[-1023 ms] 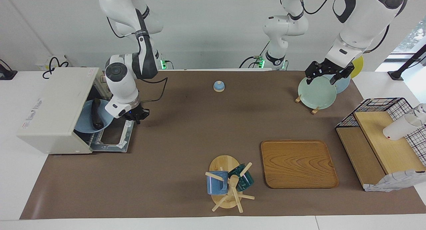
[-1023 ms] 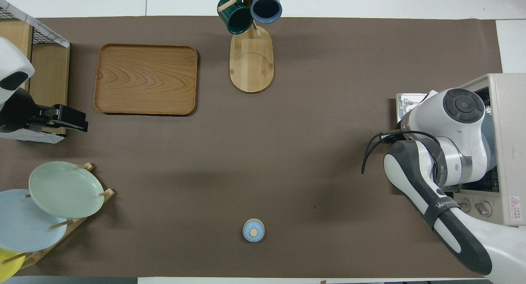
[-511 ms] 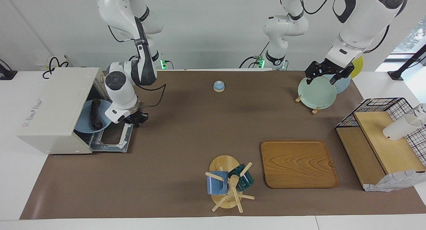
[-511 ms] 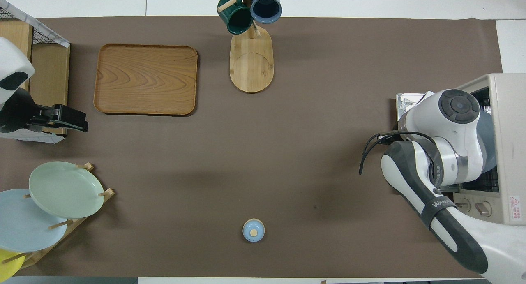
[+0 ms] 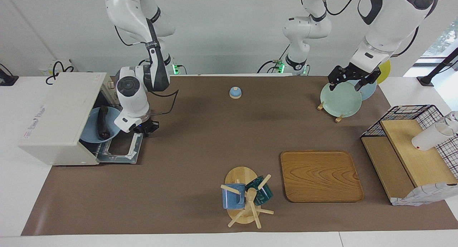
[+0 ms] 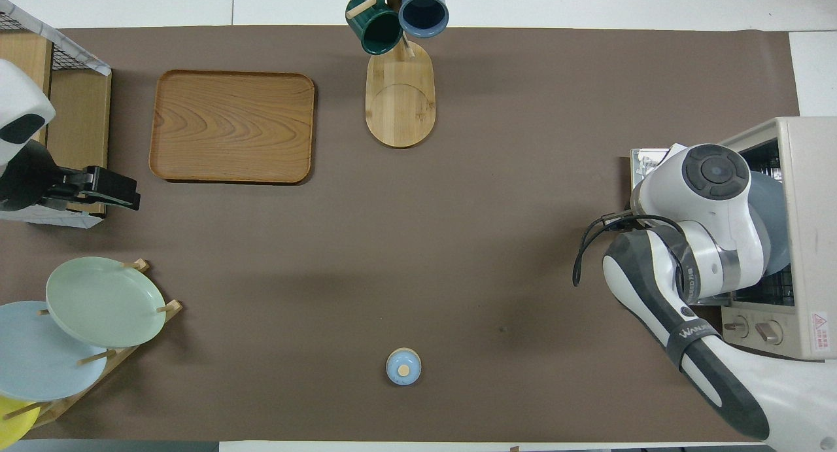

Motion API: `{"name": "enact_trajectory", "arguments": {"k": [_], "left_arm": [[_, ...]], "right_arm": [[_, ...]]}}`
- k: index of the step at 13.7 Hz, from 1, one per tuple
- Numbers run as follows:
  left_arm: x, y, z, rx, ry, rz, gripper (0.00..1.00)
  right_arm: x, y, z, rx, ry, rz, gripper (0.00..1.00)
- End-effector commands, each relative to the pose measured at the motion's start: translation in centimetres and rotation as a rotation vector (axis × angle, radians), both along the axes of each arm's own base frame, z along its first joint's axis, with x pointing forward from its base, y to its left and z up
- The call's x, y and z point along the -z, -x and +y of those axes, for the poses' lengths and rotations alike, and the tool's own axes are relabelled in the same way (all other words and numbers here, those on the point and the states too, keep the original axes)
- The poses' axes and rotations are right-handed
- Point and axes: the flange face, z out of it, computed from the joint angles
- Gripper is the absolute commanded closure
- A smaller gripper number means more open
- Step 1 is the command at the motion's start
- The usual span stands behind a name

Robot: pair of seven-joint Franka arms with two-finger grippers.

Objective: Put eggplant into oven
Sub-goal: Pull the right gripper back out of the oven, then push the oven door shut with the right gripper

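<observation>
At the frame's left I saw the glossy eggplant (image 5: pixel 103 122) on a round blue plate (image 5: pixel 93 132) inside the boxy oven (image 5: pixel 53 120); right gripper (image 5: pixel 147 127) pressed together, left gripper (image 5: pixel 352 79) spread.

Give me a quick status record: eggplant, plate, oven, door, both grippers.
eggplant: lying on the blue plate, in the oven mouth
blue plate: partly inside the oven, its edge sticking out over the door
oven door: dropped open, flat on the table
right gripper: shut, over the open door beside the plate, holding nothing visible
left gripper: open, waiting above the green plate in the rack
step left: door not yet closed
</observation>
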Motion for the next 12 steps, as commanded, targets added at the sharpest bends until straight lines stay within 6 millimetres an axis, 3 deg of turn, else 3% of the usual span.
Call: {"name": "enact_trajectory", "arguments": {"k": [1, 3, 6, 12], "left_arm": [[-0.3, -0.1, 0.2, 0.001, -0.013, -0.01, 0.0], [-0.4, 0.0, 0.2, 0.001, -0.013, -0.011, 0.0], [-0.3, -0.1, 0.2, 0.001, -0.013, -0.008, 0.0], [-0.3, -0.1, 0.2, 0.001, -0.013, -0.008, 0.0]], "right_arm": [[-1.0, 0.1, 0.3, -0.089, 0.063, 0.032, 1.0], [-4.0, -0.8, -0.2, -0.16, 0.079, 0.074, 1.0], [-9.9, -1.3, -3.3, -0.225, 0.068, 0.098, 1.0], [-16.0, 1.3, -10.0, -0.224, 0.04, 0.107, 1.0]]}}
